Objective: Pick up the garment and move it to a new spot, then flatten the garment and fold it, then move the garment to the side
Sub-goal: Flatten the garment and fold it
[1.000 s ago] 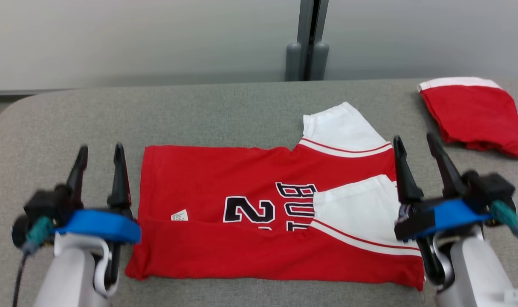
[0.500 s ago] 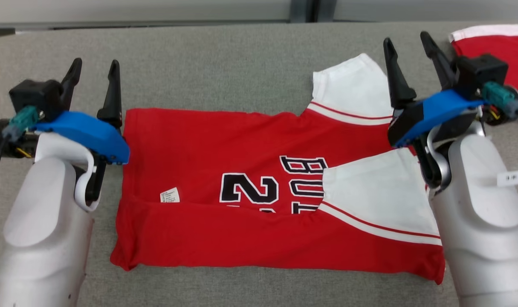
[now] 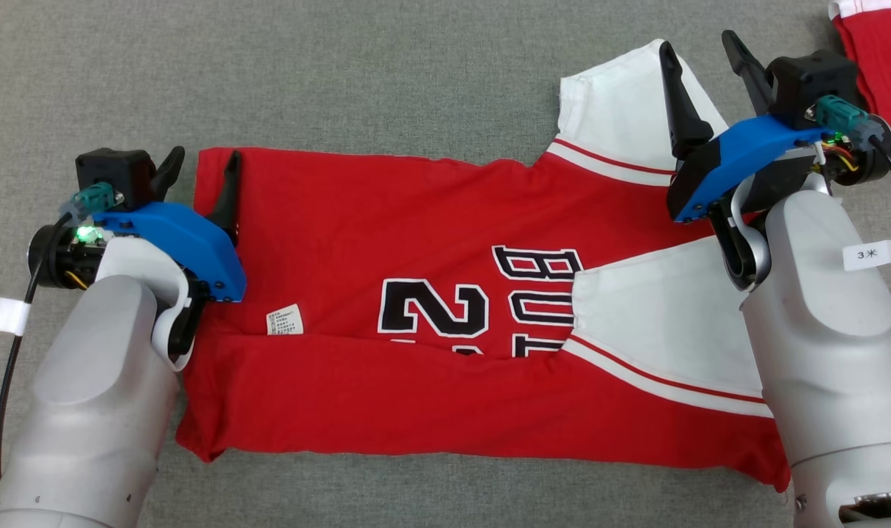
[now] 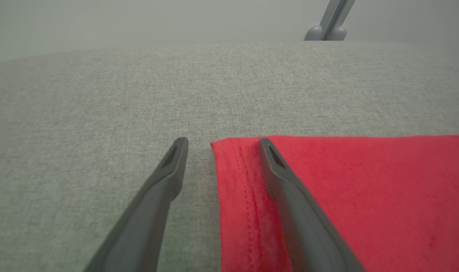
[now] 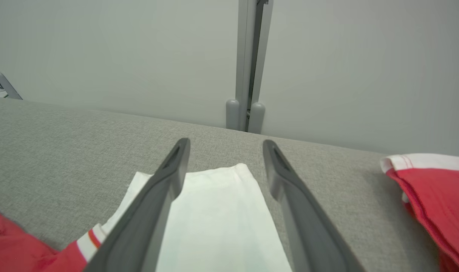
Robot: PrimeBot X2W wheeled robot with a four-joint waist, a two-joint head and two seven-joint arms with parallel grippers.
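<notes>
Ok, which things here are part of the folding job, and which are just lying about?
Job: red jersey, partly folded; left end effector, open astride its hem corner; right end effector, open above its white sleeve.
Lying about: second red garment, far right on the grey table.

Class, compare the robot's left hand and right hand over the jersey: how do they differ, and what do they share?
The left hand straddles the jersey's red hem edge, one finger over fabric, one over the table; the right hand is over the white far sleeve. The left hand is at the jersey's left end, the right hand at its right end. Both are open, holding nothing.
</notes>
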